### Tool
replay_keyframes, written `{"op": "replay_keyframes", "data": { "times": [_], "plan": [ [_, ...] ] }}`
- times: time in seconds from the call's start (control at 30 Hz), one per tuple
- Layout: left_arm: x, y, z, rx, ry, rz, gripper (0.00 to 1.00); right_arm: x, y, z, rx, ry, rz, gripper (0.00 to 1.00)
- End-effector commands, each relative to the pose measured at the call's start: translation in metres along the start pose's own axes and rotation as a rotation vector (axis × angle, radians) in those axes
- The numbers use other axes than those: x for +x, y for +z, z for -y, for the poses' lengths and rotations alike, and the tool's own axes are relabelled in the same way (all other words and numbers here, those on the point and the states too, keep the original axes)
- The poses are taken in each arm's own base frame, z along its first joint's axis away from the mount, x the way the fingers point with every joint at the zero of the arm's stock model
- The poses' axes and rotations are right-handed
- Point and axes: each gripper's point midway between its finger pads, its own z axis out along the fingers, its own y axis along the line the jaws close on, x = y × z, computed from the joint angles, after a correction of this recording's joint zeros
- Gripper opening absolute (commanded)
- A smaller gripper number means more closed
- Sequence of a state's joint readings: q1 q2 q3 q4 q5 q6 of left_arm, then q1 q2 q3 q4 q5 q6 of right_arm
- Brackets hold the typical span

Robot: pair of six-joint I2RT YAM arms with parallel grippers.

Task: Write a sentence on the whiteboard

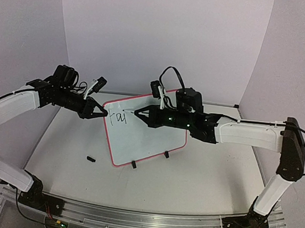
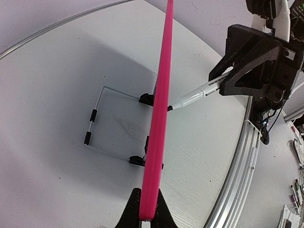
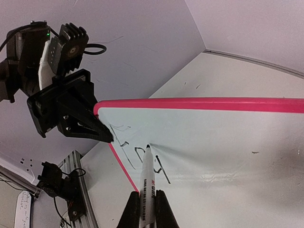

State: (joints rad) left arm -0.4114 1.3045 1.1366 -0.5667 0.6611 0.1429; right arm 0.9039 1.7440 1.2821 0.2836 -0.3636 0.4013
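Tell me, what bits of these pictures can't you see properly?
- The writing on the whiteboard: too small in the top view, steeply slanted in the right wrist view; unreadable.
- The whiteboard's face: the left wrist view is edge-on, so only the pink frame shows.
- A small black thing on the table: top view, too small to name.

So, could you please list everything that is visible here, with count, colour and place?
whiteboard: one, white with pink frame, standing at table centre
writing: few strokes, black, board's upper left
feet: two, black, board's lower edge
wire stand: one, silver with black sleeves, behind board
marker: one, white with black tip, tip at board
black piece: one, small, on table left of board; too small to identify
table: one, white
left gripper: one, black, shut on whiteboard's left edge
right gripper: one, black, shut on marker
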Motion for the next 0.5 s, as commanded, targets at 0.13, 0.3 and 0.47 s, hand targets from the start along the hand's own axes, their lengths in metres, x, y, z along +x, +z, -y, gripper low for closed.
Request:
{"op": "replay_keyframes", "data": {
  "times": [0.13, 0.3, 0.47],
  "plan": [
    [0.001, 0.000, -0.004, -0.025, 0.040, 0.003, 0.00, -0.020, 0.006, 0.001, 0.016, -0.018, 0.061, 0.00],
    [0.001, 0.000, -0.004, -0.027, 0.040, 0.003, 0.00, -0.019, 0.004, 0.002, 0.023, -0.024, 0.061, 0.00],
    [0.002, 0.000, -0.005, -0.027, 0.040, 0.002, 0.00, -0.028, -0.012, -0.018, -0.054, -0.048, 0.089, 0.00]
  ]
}}
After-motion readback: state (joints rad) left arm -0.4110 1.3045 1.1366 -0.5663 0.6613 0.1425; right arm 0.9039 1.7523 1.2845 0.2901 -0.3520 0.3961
